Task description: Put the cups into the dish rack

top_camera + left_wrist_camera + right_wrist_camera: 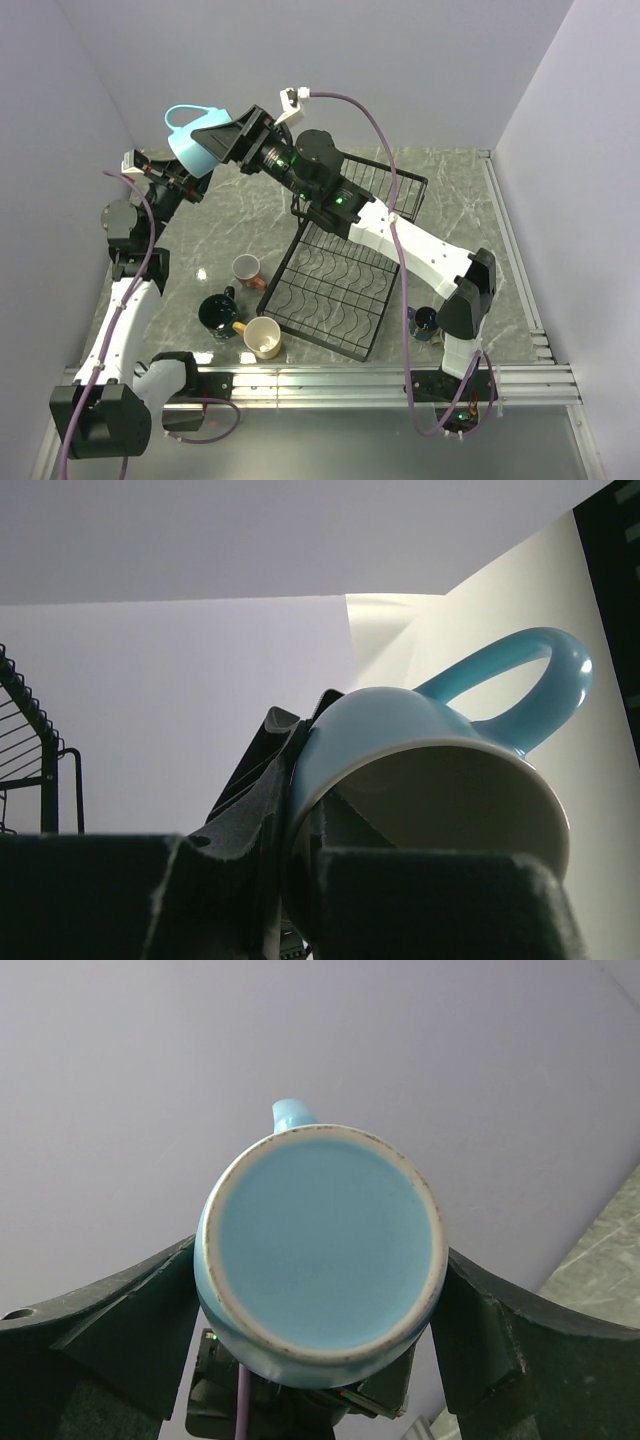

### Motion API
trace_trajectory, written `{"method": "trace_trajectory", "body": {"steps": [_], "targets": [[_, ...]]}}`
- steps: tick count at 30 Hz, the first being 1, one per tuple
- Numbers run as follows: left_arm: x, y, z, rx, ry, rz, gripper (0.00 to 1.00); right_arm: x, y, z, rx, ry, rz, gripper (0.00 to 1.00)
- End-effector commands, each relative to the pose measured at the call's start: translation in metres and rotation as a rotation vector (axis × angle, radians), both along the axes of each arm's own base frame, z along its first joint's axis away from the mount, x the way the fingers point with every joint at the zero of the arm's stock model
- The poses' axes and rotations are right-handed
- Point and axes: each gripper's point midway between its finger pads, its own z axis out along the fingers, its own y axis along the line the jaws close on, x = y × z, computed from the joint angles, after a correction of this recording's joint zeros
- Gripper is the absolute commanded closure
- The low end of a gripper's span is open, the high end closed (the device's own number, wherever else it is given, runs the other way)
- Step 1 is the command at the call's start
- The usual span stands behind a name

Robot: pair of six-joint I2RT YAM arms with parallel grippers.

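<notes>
The light blue mug (190, 140) is held high above the table's far left corner, handle up. My left gripper (192, 172) is shut on its rim, one finger inside and one outside in the left wrist view (300, 810). My right gripper (225, 140) has its fingers pressed on both sides of the mug body, and the mug base (322, 1250) faces its camera. The black wire dish rack (335, 290) lies at the centre and holds no mugs. Salmon pink (246, 268), dark teal (217, 314) and yellow-cream (263, 337) mugs stand left of the rack. The navy mug (424, 322) stands by the right arm's base. The beige-grey mug is out of view.
The rack's raised basket (385, 185) sits behind its flat tray, under my right arm. Walls close the table on the left, the back and the right. A metal rail (400, 380) runs along the near edge.
</notes>
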Motion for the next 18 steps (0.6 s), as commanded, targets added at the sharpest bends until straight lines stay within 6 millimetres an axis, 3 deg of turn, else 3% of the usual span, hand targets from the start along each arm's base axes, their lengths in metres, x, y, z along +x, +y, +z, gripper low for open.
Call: {"method": "trace_trajectory", "body": {"steps": [1,3,5,6,9,10,12,15,18], "targets": [[-0.011,0.006,0.042,-0.129,-0.031,-0.014,0.99,-0.03,0.014,0.006,-0.028,-0.039,0.09,0.19],[-0.01,0.005,0.036,-0.123,-0.011,-0.016,0.99,-0.025,0.011,0.01,-0.02,-0.04,0.07,0.24],[-0.01,0.004,0.033,-0.116,-0.002,-0.018,0.99,-0.021,0.009,0.015,-0.013,-0.04,0.06,0.38],[-0.01,0.004,0.032,-0.114,0.0,-0.016,0.99,-0.018,0.007,0.015,-0.013,-0.034,0.049,0.49],[-0.012,0.001,0.03,-0.099,0.005,-0.026,0.99,-0.011,0.003,0.018,-0.006,-0.034,0.033,0.69],[-0.011,0.0,0.028,-0.092,0.016,-0.032,1.0,-0.007,0.0,0.019,-0.001,-0.038,0.025,0.81],[-0.014,-0.004,0.026,-0.072,0.024,-0.053,1.0,-0.004,-0.002,0.017,-0.008,-0.034,0.016,0.93],[-0.016,-0.009,0.019,-0.034,0.066,-0.07,0.99,0.001,-0.008,0.016,-0.009,-0.029,0.0,1.0],[-0.017,-0.012,0.01,-0.001,0.094,-0.082,0.92,0.006,-0.016,0.015,-0.003,-0.019,-0.017,1.0]]}}
